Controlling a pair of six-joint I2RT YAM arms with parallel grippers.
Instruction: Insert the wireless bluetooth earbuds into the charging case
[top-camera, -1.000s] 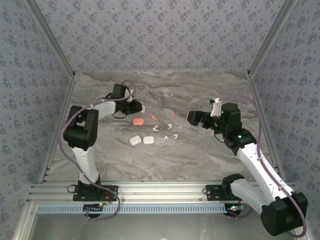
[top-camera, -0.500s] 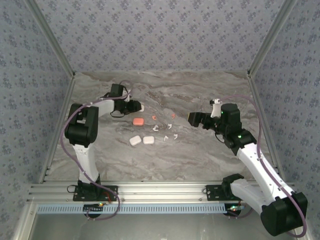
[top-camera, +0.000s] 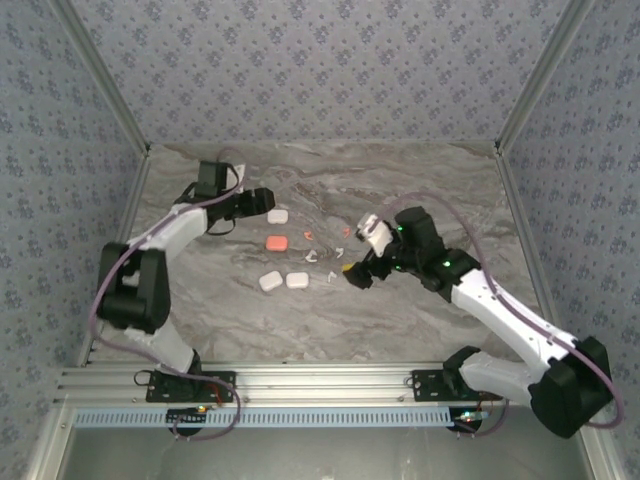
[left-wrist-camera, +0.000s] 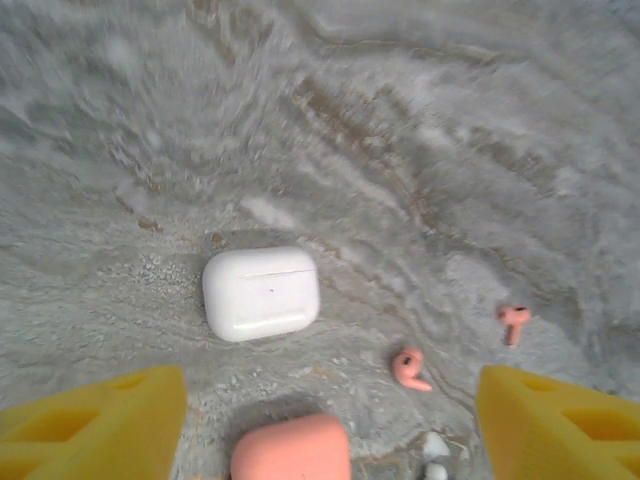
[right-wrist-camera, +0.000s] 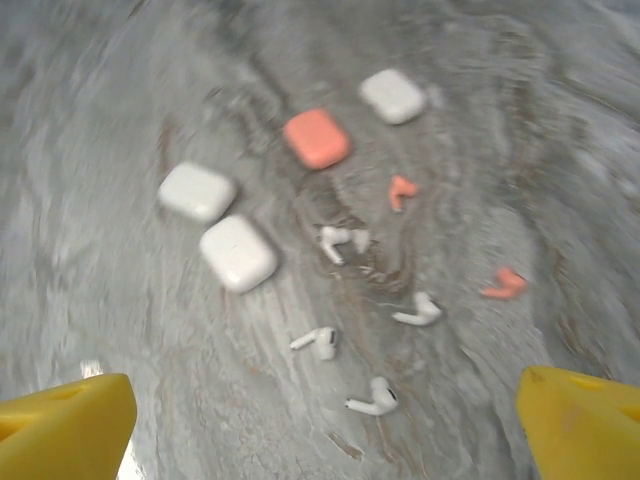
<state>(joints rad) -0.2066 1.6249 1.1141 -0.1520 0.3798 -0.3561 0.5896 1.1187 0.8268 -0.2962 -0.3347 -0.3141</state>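
Earbuds (right-wrist-camera: 322, 342) lying flat, long axes pointing different ways

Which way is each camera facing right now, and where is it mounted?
Top external: above and behind the robot, looking down at the table; both arms, left pincer and right pincer show.
Left wrist: looks down at a white case; left fingertips at the bottom corners.
Right wrist: looks down over cases and earbuds; right fingertips likewise.
Shared: the pink case appears in all three.
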